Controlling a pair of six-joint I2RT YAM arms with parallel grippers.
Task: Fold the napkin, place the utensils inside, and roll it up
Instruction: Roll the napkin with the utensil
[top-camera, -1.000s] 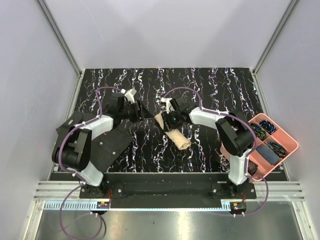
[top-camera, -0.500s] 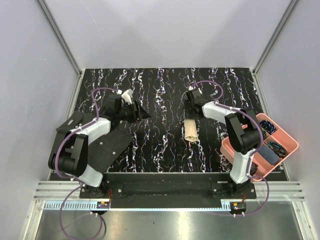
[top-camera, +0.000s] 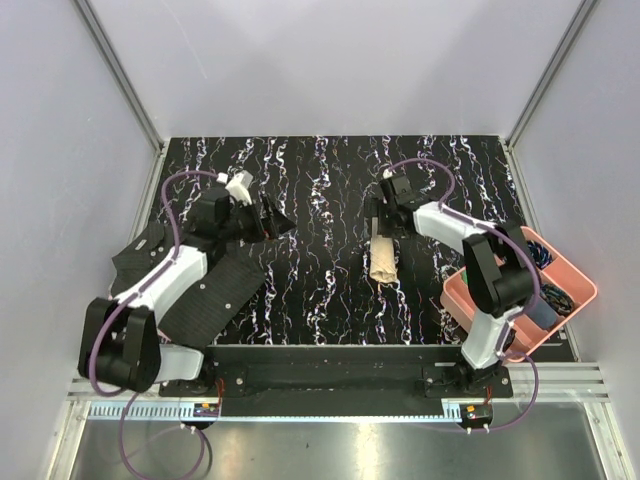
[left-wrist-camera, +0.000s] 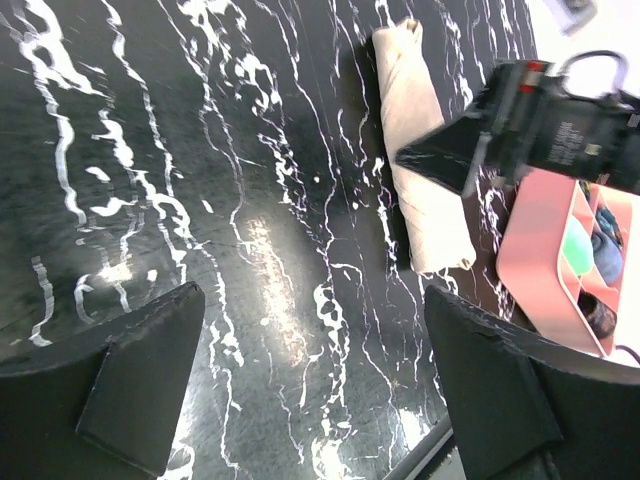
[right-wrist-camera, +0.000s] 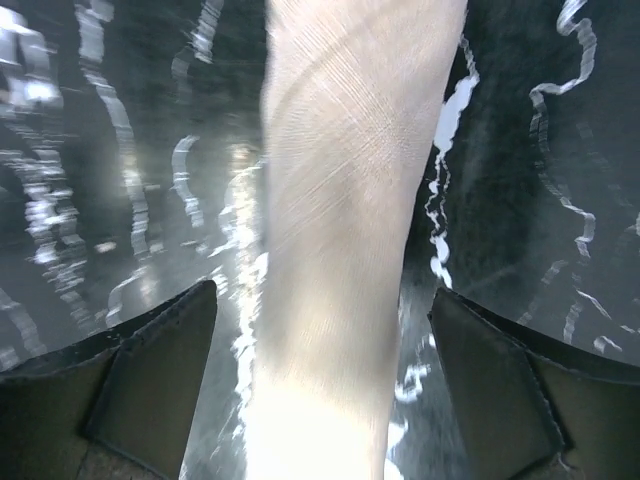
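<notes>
Both pairs of jaws gape released; the rolled napkin (top-camera: 382, 260) lies on the tabletop (top-camera: 320, 180), below the right pair.

napkin (right-wrist-camera: 350, 200): matt woven cloth; table (left-wrist-camera: 250, 300): glossy black marbled; tray (left-wrist-camera: 532, 240): smooth pink plastic

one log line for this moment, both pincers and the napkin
napkin: rolled, lying on table | left pincer: open, away from roll | right pincer: open over roll's far end | utensils: not visible
</notes>
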